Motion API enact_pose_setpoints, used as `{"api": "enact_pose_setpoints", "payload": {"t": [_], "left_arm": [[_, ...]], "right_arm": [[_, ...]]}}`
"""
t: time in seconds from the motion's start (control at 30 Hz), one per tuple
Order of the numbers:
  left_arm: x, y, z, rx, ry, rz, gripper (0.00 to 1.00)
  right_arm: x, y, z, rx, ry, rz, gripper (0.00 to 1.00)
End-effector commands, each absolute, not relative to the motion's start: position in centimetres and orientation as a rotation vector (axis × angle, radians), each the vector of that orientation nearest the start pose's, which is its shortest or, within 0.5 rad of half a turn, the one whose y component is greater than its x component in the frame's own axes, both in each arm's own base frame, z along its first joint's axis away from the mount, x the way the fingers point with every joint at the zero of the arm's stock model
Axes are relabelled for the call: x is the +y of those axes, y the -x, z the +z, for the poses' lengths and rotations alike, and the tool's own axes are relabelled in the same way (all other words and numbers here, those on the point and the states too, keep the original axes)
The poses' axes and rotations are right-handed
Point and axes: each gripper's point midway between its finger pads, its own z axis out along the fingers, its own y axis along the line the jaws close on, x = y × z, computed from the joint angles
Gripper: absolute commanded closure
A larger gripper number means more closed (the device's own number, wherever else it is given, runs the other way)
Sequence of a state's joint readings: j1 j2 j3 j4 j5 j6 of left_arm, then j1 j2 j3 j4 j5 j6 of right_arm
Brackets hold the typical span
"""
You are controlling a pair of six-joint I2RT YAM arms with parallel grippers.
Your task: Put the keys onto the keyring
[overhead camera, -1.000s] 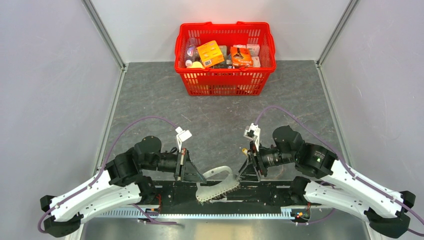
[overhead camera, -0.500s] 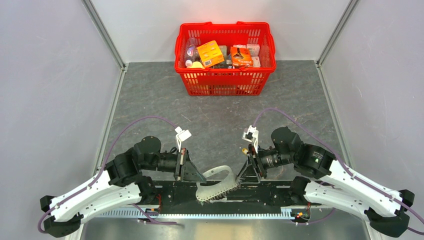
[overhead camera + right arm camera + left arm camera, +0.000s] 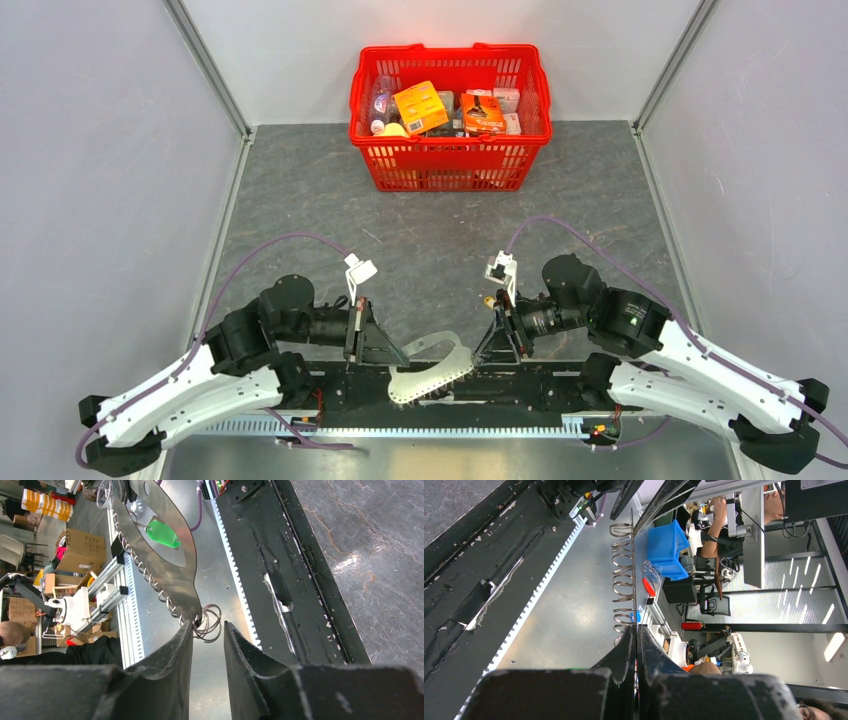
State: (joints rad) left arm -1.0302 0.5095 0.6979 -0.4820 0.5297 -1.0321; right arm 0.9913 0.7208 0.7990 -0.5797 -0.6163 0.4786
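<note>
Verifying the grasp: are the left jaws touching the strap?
Touching. Left wrist view: the left gripper is shut on the keyring strap, whose thin edge runs straight out from between the jaws.

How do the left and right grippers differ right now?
The left gripper has fingers pressed together on the strap, seen edge-on; the right gripper has fingers apart with the metal ring between them. Left camera shows the red and blue keys; right shows the green key by the strap. Both sit at the strap's ends.

The grey marbled tabletop (image 3: 440, 225) is carrying a red basket (image 3: 450, 165) of boxed goods well beyond the left gripper (image 3: 398, 356) and right gripper (image 3: 482, 352), with a black base plate (image 3: 530, 385) lying beneath them.
</note>
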Motion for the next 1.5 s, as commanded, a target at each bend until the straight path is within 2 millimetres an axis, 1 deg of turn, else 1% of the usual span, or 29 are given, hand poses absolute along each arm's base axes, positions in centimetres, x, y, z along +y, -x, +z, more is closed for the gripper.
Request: {"api": "enact_pose_setpoints", "payload": {"t": [0.0,0.13,0.17,0.33,0.57,0.63,0.73,0.77,0.87,0.93,1.0,1.03,1.07,1.17,1.33,1.43,1.47], "left_arm": [[-24.0,0.2,28.7,2.198,-0.481,-1.849,0.98],[-23.8,0.3,28.8,2.187,-0.482,-1.855,0.98],[-23.8,0.3,28.8,2.188,-0.479,-1.855,0.98],[-23.7,0.4,28.9,2.182,-0.483,-1.86,0.98],[-23.8,0.3,29.2,2.174,-0.484,-1.857,0.98],[-24.1,0.1,29.3,2.172,-0.48,-1.857,0.98],[-24.5,-0.7,29.7,2.152,-0.446,-1.84,0.98],[-24.6,-1.1,29.8,2.142,-0.43,-1.828,0.98],[-24.8,-2.6,30.6,2.087,-0.354,-1.783,0.98],[-24.8,-3.6,31.1,2.04,-0.302,-1.764,0.98],[-24.8,-4.5,31.6,1.994,-0.248,-1.756,0.98],[-24.9,-5.1,31.9,1.967,-0.218,-1.753,0.98],[-25.0,-5.6,31.9,1.954,-0.188,-1.737,0.98],[-25.3,-7.4,32.1,1.893,-0.107,-1.709,0.98],[-26.2,-9.8,32.7,1.841,-0.063,-1.631,0.98],[-26.1,-11.3,33.0,1.801,-0.007,-1.579,0.98],[-25.8,-12.3,33.2,1.778,0.045,-1.542,0.98]], "right_arm": [[25.5,-2.9,25.5,2.039,1.005,1.465,0.6],[25.6,-3.1,25.7,2.034,0.999,1.459,0.5],[25.6,-3.1,25.8,2.034,0.998,1.458,0.49],[25.7,-3.3,26.0,2.035,0.993,1.447,0.49],[25.6,-3.0,26.3,2.033,1.005,1.464,0.51],[25.5,-2.8,27.2,2.015,0.999,1.478,0.51],[25.1,-2.7,29.5,1.982,0.968,1.491,0.48],[25.0,-2.9,30.4,1.974,0.938,1.486,0.45],[24.5,-4.6,31.1,2.033,0.805,1.387,0.44],[23.6,-6.3,30.8,2.08,0.685,1.277,0.43],[22.3,-7.8,30.4,2.113,0.573,1.16,0.43],[21.7,-8.4,30.2,2.122,0.533,1.115,0.42],[21.6,-8.6,30.2,2.121,0.52,1.105,0.42],[22.7,-8.6,30.3,2.127,0.509,1.153,0.43],[25.1,-9.1,30.4,2.148,0.483,1.229,0.45],[26.1,-9.1,31.4,2.125,0.49,1.28,0.45],[26.3,-9.2,31.7,2.121,0.491,1.289,0.45]]}}
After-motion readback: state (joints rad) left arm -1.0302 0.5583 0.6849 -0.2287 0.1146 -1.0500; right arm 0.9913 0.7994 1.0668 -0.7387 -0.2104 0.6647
